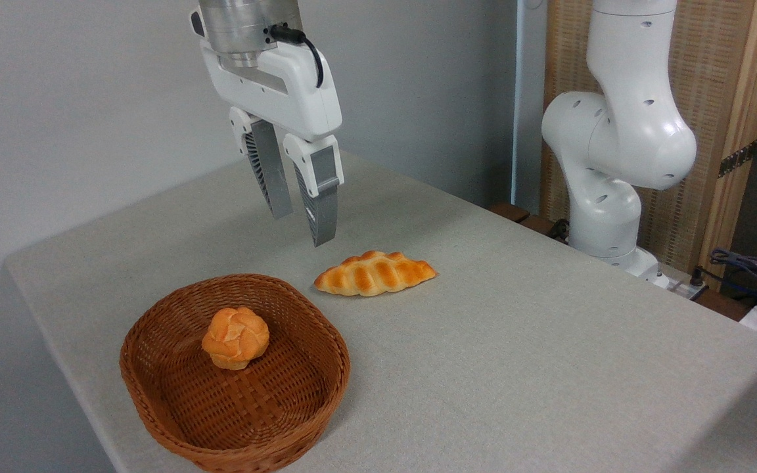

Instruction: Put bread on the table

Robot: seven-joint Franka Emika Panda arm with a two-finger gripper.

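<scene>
The bread (236, 337), a small round orange-golden bun with a knotted top, lies inside the brown wicker basket (299, 407) near the table's front left. The table (516, 368) is a wide light grey-beige top. My gripper (301, 230) hangs in the air above and behind the basket, up and to the right of the bun, well clear of it. Its two grey fingers (321, 203) point down with a wide gap between them and nothing held.
A longer braided golden loaf (374, 273) lies on the table just right of the basket's far rim, below the gripper. The arm's white base (615, 164) stands at the table's right rear, with cables (746, 269) beside it. A grey wall runs behind.
</scene>
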